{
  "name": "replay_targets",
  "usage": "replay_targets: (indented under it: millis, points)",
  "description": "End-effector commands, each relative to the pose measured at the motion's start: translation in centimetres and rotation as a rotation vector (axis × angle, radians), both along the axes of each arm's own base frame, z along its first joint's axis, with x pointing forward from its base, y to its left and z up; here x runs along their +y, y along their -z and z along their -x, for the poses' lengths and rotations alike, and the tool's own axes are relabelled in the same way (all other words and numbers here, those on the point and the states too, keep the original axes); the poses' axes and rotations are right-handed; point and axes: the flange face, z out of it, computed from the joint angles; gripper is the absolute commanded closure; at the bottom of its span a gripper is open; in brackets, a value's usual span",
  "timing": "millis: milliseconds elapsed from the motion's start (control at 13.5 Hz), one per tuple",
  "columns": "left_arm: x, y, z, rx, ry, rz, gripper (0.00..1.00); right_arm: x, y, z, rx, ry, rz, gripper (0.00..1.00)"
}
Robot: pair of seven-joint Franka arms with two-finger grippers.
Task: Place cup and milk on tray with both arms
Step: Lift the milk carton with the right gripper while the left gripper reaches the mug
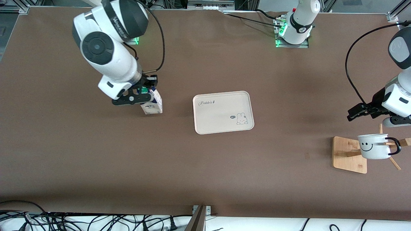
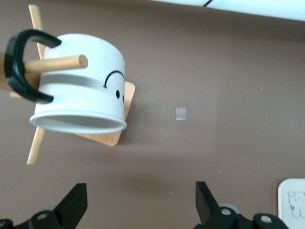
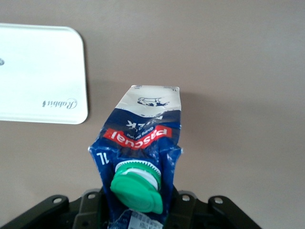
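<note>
Front view: white smiley-face cup hangs on a wooden peg rack near the table's left-arm end; my left end effector hovers above it, spread. Mid-table lies the cream-pink rectangular tray. My right end effector pinches the blue-and-white milk carton.

Blue-white milk carton upright, smiley cup hanging sideways, cream tray flat between

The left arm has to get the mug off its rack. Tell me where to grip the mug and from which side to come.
Grip the cup across its white body, likely from the open-rim end. It hangs sideways by its black handle on a peg of the wooden rack, so the handle is taken and the rim points away from the rack. The left gripper, jaws open, is near that rim.
</note>
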Motion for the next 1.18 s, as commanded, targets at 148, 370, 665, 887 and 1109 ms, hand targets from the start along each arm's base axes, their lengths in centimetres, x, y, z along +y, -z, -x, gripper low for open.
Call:
replay_targets:
  millis: [148,370,665,887,1109]
  points:
    - [-0.2,5.6,1.9,-0.070,0.039,-0.031,0.00,8.8,0.3,0.8,0.041,-0.095,-0.016,0.60]
    - [-0.3,6.4,2.7,-0.002,0.035,-0.025,0.00,11.8,1.6,0.9,0.027,-0.061,-0.016,0.60]
    - [-0.5,4.5,2.9,0.001,0.049,-0.027,0.00,14.3,3.9,0.8,0.022,0.064,0.005,0.60]
    - [-1.3,2.1,2.7,-0.099,0.087,-0.077,0.00,15.5,4.7,0.7,0.027,0.118,-0.046,0.60]
    - [-1.3,1.1,2.5,-0.148,0.128,-0.144,0.00,17.2,5.7,1.6,0.027,0.113,-0.050,0.60]
